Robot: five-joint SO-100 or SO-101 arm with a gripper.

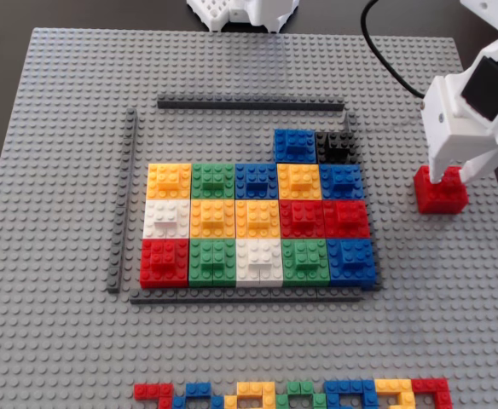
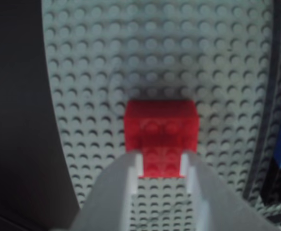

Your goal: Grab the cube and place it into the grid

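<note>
white jaws (image 1: 447,177) on red cube (image 1: 440,195), right of grid (image 1: 257,223)

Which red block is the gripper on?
The lone cube right of the grid in the fixed view; the gripper straddles it.

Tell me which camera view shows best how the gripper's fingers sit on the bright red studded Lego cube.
The wrist view: the bright red studded Lego cube fills its centre, and the white gripper has its fingers on both sides of the raised top piece. The fixed view shows the cube small, right of the grid, its top partly covered.
</note>
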